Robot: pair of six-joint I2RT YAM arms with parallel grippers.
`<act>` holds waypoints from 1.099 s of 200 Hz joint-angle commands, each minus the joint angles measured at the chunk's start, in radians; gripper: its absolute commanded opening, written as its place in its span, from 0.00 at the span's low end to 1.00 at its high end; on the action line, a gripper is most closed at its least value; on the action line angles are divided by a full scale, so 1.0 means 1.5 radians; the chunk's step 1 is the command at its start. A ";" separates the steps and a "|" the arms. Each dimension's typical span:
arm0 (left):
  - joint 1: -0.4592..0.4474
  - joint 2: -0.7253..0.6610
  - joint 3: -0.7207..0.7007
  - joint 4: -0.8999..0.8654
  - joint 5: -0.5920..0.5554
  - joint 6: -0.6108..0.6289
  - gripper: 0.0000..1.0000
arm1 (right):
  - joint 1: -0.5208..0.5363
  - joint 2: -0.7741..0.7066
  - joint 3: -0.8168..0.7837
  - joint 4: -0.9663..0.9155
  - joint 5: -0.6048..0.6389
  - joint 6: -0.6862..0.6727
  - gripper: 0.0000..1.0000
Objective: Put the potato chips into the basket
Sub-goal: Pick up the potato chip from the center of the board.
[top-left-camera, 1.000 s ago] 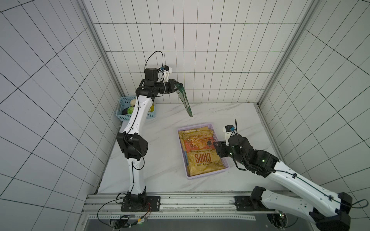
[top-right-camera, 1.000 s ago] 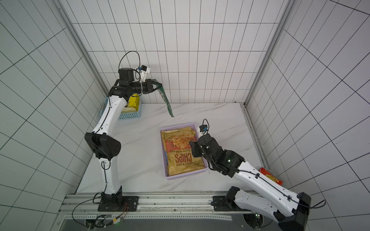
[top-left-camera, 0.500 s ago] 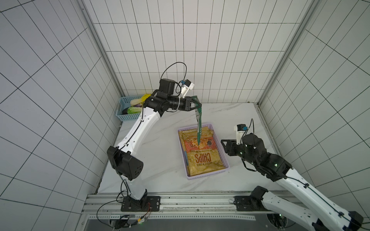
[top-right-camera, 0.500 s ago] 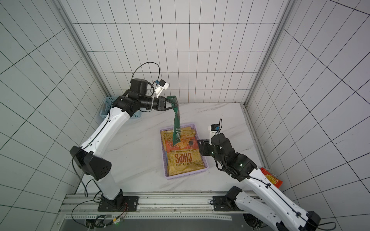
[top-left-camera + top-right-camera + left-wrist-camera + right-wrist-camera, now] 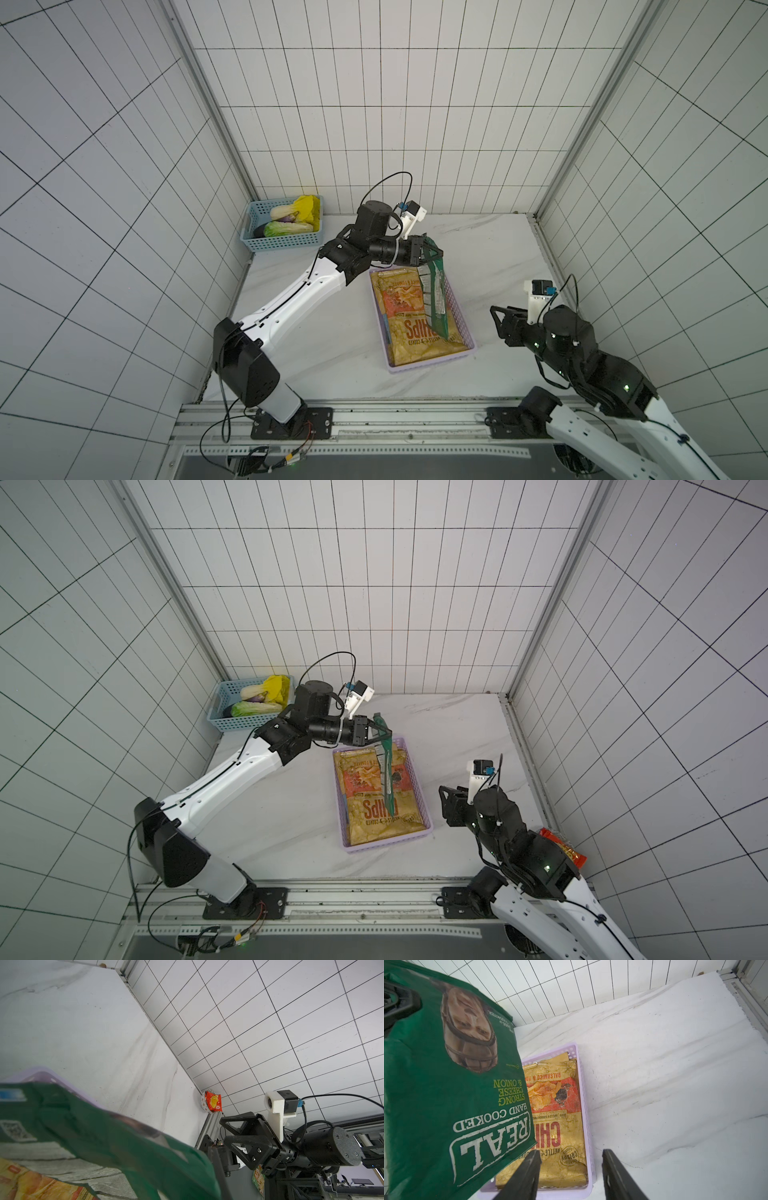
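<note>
On the white marble table (image 5: 316, 332), your left pincer (image 5: 432, 254) gripped the green bag (image 5: 436, 299) by its top, dangling it over the basket (image 5: 466, 328); your right pincer (image 5: 500, 324) stood half-open, empty, beside the basket.

The dark green bag (image 5: 446, 1084) shows white "REAL" lettering and yellow-green text; the tan bag (image 5: 419, 345) with a red panel fills the lilac basket (image 5: 428, 361), whose rim is dotted. Far left, a blue lattice basket (image 5: 282, 244) holds yellow and green-white vegetables (image 5: 286, 227); the packet (image 5: 213, 1101) at the right looks red-orange, though it is small.
</note>
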 commanded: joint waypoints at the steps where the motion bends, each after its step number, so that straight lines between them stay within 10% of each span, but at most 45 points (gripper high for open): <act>1: -0.016 0.013 0.010 0.071 -0.025 -0.007 0.00 | -0.005 -0.008 0.004 -0.024 0.004 0.007 0.52; 220: -0.027 0.056 -0.049 0.140 -0.186 -0.223 0.00 | -0.005 0.008 -0.010 -0.017 0.013 0.002 0.51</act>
